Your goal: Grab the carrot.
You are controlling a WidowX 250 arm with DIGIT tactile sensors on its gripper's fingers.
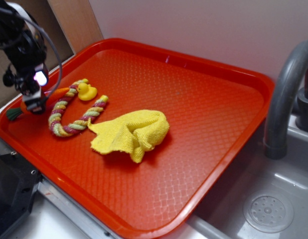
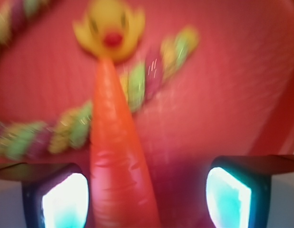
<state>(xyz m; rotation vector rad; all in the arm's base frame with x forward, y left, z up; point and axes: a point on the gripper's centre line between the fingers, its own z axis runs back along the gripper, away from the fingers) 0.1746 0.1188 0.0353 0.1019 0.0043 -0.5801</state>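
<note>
At the tray's (image 1: 204,64) left edge the tool (image 1: 34,102) stands low over the carrot (image 1: 58,92), jaws open, one finger on each side of the thick body in the wrist view. The carrot's tip points at the braided rope (image 1: 77,117) and the rubber duck (image 1: 86,91); a yellow cloth (image 1: 131,133) lies mid-tray. This looks like the pre-grasp step: next the fingers should close squarely on the body.

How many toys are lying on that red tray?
3: a carrot at the left edge under the gripper, a braided rope beside it, a rubber duck within the rope's curve.
</note>
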